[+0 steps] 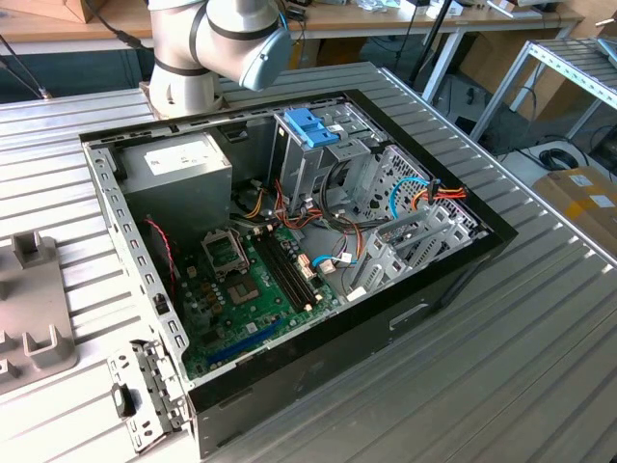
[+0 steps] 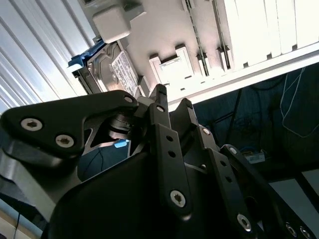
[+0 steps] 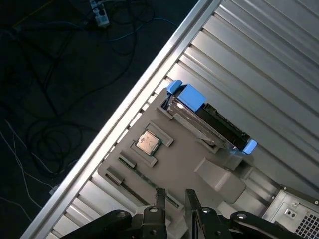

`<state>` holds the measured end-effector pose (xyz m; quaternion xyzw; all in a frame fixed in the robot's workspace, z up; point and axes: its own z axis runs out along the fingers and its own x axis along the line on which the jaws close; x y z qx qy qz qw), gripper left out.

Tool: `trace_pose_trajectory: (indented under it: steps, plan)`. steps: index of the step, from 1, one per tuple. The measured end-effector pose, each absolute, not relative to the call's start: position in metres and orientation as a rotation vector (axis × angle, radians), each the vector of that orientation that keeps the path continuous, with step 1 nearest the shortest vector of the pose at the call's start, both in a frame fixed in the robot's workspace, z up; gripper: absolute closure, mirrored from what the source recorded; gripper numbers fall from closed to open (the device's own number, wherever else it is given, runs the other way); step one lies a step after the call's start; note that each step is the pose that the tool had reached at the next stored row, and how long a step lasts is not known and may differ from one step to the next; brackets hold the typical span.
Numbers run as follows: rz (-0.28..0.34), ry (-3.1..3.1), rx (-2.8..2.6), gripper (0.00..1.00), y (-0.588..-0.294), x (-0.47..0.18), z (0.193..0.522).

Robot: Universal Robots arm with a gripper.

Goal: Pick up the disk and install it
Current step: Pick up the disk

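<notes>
The disk [image 3: 214, 122] stands on edge in a slot of the grey fixture [image 3: 189, 167], untouched.
We see the gripper [image 3: 174, 193] over that fixture, apart from the disk, fingers slightly parted and empty. A chip [image 3: 148, 143] lies in a fixture recess near the disk. The fixture rests on a ribbed metal table [image 3: 259, 64], whose edge runs just beside it. Beyond that edge is a dark floor [image 3: 55, 59] strewn with cables.
</notes>
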<state>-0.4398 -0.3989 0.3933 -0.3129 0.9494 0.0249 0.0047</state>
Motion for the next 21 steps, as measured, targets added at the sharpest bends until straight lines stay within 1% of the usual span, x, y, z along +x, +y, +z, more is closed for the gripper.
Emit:
trace_pose_trajectory:
  steps: [21]
  plan:
    - [0.079, 2.921, -1.134, 0.7, -0.3989, -0.4398, 0.3933]
